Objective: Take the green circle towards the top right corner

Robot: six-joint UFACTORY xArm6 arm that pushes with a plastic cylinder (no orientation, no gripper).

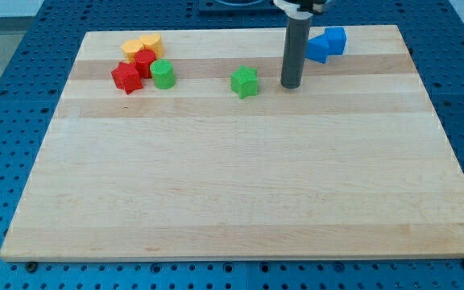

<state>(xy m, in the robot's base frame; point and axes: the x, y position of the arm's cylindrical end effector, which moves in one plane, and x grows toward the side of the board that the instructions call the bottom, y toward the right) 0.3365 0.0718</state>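
The green circle (pixel 163 74) is a short green cylinder near the view's top left, touching a cluster of red blocks. My tip (pixel 291 84) rests on the wooden board (pixel 240 177) near the view's top, right of centre. It stands far to the right of the green circle and just right of a green star (pixel 245 81). The top right corner of the board holds two blue blocks (pixel 327 43).
Two red blocks (pixel 127 77) (pixel 144 61) and two yellow-orange blocks (pixel 141 45) sit left of and above the green circle. The blue blocks lie just up and right of my tip. A blue perforated table surrounds the board.
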